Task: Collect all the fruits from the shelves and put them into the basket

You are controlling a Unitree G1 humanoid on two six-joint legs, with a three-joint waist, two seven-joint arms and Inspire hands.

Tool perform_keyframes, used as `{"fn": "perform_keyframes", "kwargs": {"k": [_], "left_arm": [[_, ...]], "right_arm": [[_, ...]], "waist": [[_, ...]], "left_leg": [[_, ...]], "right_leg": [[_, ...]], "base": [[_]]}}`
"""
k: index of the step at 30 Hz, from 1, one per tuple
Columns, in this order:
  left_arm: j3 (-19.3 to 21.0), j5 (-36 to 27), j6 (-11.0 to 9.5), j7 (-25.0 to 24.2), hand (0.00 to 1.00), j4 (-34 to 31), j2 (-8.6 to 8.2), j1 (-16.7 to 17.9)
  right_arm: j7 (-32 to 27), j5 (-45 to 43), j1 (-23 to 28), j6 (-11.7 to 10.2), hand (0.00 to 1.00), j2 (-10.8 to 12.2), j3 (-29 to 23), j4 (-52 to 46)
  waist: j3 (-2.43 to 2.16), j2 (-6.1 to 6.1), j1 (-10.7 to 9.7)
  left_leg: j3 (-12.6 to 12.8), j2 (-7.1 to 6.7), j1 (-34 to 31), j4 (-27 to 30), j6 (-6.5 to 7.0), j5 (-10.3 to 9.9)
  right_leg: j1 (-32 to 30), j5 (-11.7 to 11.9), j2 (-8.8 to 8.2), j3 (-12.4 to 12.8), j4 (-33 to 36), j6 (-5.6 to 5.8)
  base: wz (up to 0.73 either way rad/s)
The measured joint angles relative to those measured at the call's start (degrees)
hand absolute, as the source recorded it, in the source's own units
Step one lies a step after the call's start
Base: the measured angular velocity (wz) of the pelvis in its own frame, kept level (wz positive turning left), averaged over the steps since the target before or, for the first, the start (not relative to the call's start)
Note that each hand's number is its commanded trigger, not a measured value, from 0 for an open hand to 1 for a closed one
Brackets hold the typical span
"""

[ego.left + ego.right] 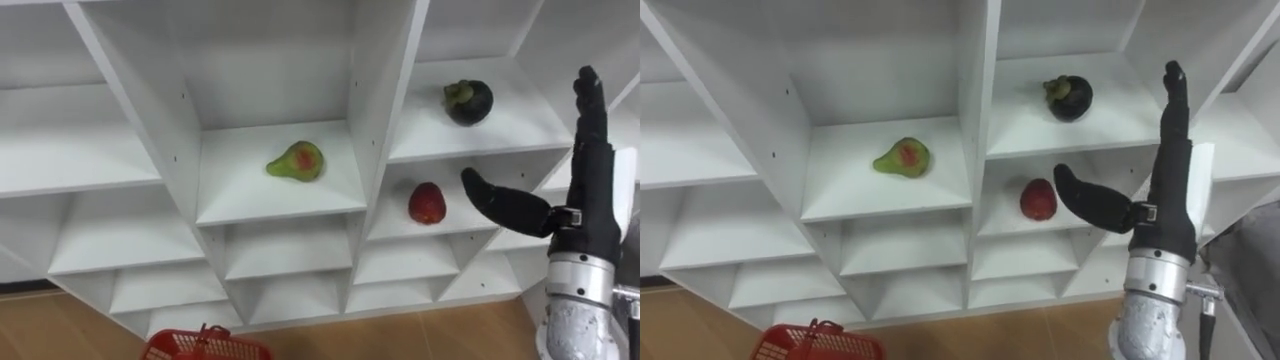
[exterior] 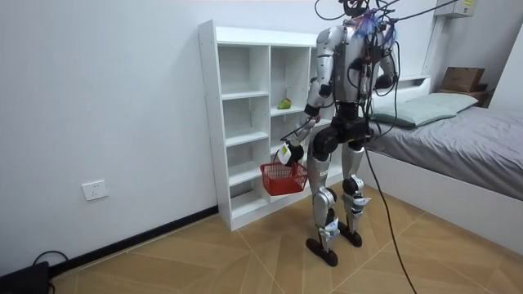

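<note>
Three fruits lie in the white closet [image 1: 375,120]. A green pear with a red blush [image 1: 296,161] is in a middle compartment. To its right, a dark mangosteen [image 1: 468,101] rests on the upper shelf and a red fruit [image 1: 427,203] sits in the compartment below. My right hand [image 1: 588,195] is raised just right of the red fruit, open, fingers straight up and thumb stretched toward the fruit without touching it. A red basket [image 1: 205,347] hangs low at the left from my left hand [image 2: 289,153], which is curled on its handle.
I stand upright facing the closet [image 2: 245,122], close to its front. The lower compartments [image 1: 290,250] hold nothing. A bed [image 2: 458,139] stands beside me at the room view's right. Wooden floor [image 2: 204,261] lies around.
</note>
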Motion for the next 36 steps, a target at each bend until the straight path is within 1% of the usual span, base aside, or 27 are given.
{"fn": "perform_keyframes", "kwargs": {"k": [1,3,4,7,13,17,20,21,24,28,32,33,34,36], "left_arm": [[0.0,0.09,0.04,0.02,1.0,-0.67,0.25,0.05],[-0.04,0.15,0.05,0.08,1.0,-0.97,0.7,0.13],[-0.04,0.16,0.05,0.15,1.0,-1.04,0.82,0.16],[-0.04,0.51,0.06,0.16,1.0,-1.97,1.06,0.52],[-0.03,0.47,0.07,0.05,1.0,-3.65,1.2,1.41],[0.03,0.46,0.12,-0.09,1.0,-3.66,1.2,1.6],[0.08,0.47,0.95,-0.73,1.0,-3.89,1.29,1.8],[0.11,0.51,1.26,-1.14,1.0,-4.05,1.29,1.8],[0.22,0.64,1.3,-2.37,1.0,-4.21,1.29,1.82],[0.22,0.43,1.31,-2.54,1.0,-4.3,1.3,1.95],[0.21,0.43,1.34,-2.52,1.0,-4.61,1.28,2.17],[0.21,0.43,1.35,-2.51,1.0,-4.61,1.25,2.24],[0.21,0.45,1.35,-2.49,1.0,-4.65,1.25,2.26],[0.23,0.47,1.36,-2.32,1.0,-4.73,1.26,2.26]], "right_arm": [[0.32,0.75,-0.6,0.0,0.0,-0.97,-0.01,0.03],[1.06,1.55,-1.26,0.0,0.0,-1.46,-0.1,0.04],[1.29,1.87,-1.34,0.0,0.0,-1.6,-0.12,0.04],[2.31,2.69,-1.46,0.0,0.0,-2.22,-0.68,0.91],[3.35,5.09,-4.05,0.17,0.0,-2.3,-4.03,5.65],[3.88,8.09,-5.67,0.54,0.0,-2.42,-4.49,7.39],[4.53,9.66,-6.13,0.57,0.0,-2.59,-4.6,7.4],[5.15,10.53,-6.51,0.58,0.0,-2.6,-4.63,7.39],[7.42,10.94,-7.61,0.6,0.0,-2.61,-4.7,7.4],[10.05,11.23,-8.7,0.62,0.0,-2.61,-5.26,7.68],[11.59,11.58,-9.31,0.68,0.0,-2.6,-5.61,8.76],[12.57,11.58,-9.82,0.83,0.0,-2.6,-5.62,9.84],[13.33,11.57,-9.94,1.6,0.0,-2.6,-5.64,10.0],[14.27,11.58,-9.98,1.84,0.0,-2.6,-5.65,10.2]], "waist": [[0.05,-0.4,0.18],[-0.02,-0.9,0.09],[-0.11,-1.03,0.14],[-0.06,-1.1,-0.05],[0.03,-1.06,0.02],[0.04,-1.15,-0.02],[0.01,-1.32,-0.01],[0.0,-1.39,-0.09],[-0.01,-1.43,-0.1],[-0.01,-1.44,-0.24],[0.07,-1.53,0.08],[0.08,-1.55,0.08],[0.08,-1.54,0.09],[0.09,-1.53,0.09]], "left_leg": [[-0.3,-0.01,-0.03,0.04,0.0,0.0],[-0.68,0.0,-0.01,0.09,-0.01,0.0],[-0.71,0.01,0.12,0.09,-0.01,0.0],[-0.74,-0.08,0.12,0.04,0.0,0.0],[-0.84,-0.06,0.04,-0.16,0.0,0.01],[-0.85,-0.06,-0.01,-0.13,-0.02,0.02],[-0.94,-0.07,-0.05,-0.11,-0.02,0.02],[-1.14,-0.07,-0.07,-0.06,-0.02,0.02],[-1.3,-0.07,-0.02,0.04,-0.02,0.02],[-2.39,-0.1,0.07,0.37,-0.01,0.04],[-2.72,-0.09,0.34,0.47,-0.03,0.07],[-2.73,-0.12,0.44,0.47,-0.03,0.07],[-2.77,-0.15,0.44,0.48,-0.03,0.08],[-2.77,-0.18,0.43,0.49,-0.01,0.13]], "right_leg": [[0.05,0.0,-0.02,-0.23,-0.01,0.0],[0.31,0.0,-0.03,-0.66,-0.06,0.0],[0.46,0.0,-0.04,-0.82,-0.08,0.0],[0.62,0.0,-0.2,-1.45,-0.13,0.0],[0.66,0.0,-0.16,-1.48,-0.14,0.01],[0.64,-0.01,-0.15,-1.49,-0.17,0.01],[0.65,-0.01,-0.16,-1.56,-0.22,0.01],[0.65,-0.01,-0.16,-1.58,-0.23,0.01],[0.7,-0.01,-0.18,-1.73,-0.24,0.01],[1.11,-0.01,-0.29,-2.63,-0.21,0.01],[1.61,-0.01,-0.33,-3.02,-0.35,0.01],[1.66,-0.01,-0.36,-3.01,-0.33,0.01],[1.7,-0.01,-0.39,-3.02,-0.31,0.01],[1.72,-0.01,-0.42,-3.02,-0.25,0.01]], "base": [[0.1],[0.11],[0.07],[0.0],[0.0],[0.0],[0.0],[0.0],[0.02],[0.1],[0.07],[0.0],[0.0],[0.0]]}}
